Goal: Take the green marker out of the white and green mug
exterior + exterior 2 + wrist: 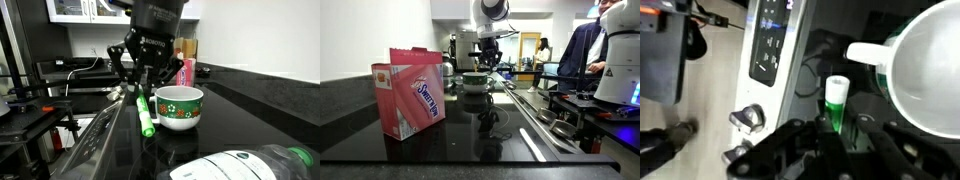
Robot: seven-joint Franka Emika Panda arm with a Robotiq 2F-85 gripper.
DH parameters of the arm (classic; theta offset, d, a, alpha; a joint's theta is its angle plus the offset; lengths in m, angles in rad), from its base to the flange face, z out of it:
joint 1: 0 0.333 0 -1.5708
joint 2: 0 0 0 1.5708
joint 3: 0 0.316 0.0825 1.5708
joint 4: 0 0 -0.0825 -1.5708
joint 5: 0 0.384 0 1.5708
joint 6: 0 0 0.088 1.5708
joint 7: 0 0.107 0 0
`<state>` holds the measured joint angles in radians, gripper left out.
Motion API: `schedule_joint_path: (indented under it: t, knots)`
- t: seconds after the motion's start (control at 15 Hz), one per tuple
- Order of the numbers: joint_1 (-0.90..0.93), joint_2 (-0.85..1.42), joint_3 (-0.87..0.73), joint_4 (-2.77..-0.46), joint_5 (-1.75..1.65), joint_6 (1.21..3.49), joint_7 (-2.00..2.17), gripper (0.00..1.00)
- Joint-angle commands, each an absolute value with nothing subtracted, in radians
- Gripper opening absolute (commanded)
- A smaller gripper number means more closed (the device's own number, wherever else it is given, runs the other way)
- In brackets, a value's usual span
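Observation:
The green marker (146, 115) is held strongly tilted in my gripper (141, 88), outside and just beside the white and green mug (180, 107), its lower tip well above the black counter. In the wrist view the marker (835, 104) sticks out from between the gripper fingers (836, 138), which are shut on it. The mug (932, 70) lies to the right there with its white handle (870, 52) pointing at the marker. In an exterior view the mug (475, 80) sits far back under the gripper (486, 58); the marker is too small to make out there.
A clear plastic bottle (250, 165) with a green cap lies at the front of the black counter. A pink container (415, 90) stands near the camera. A stove with control panel (775, 40) adjoins the counter. A person (582, 50) stands at the back.

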<state>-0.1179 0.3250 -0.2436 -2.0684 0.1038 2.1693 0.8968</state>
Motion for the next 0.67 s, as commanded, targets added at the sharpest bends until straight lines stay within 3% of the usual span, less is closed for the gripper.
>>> schedule_joint_path:
  t: [0.0, 0.6]
  knots:
    - [-0.099, 0.311, -0.237, -2.162, 0.079, 2.363, 0.841, 0.05]
    - [-0.094, 0.344, -0.245, -2.263, 0.093, 2.6, 0.701, 0.05]
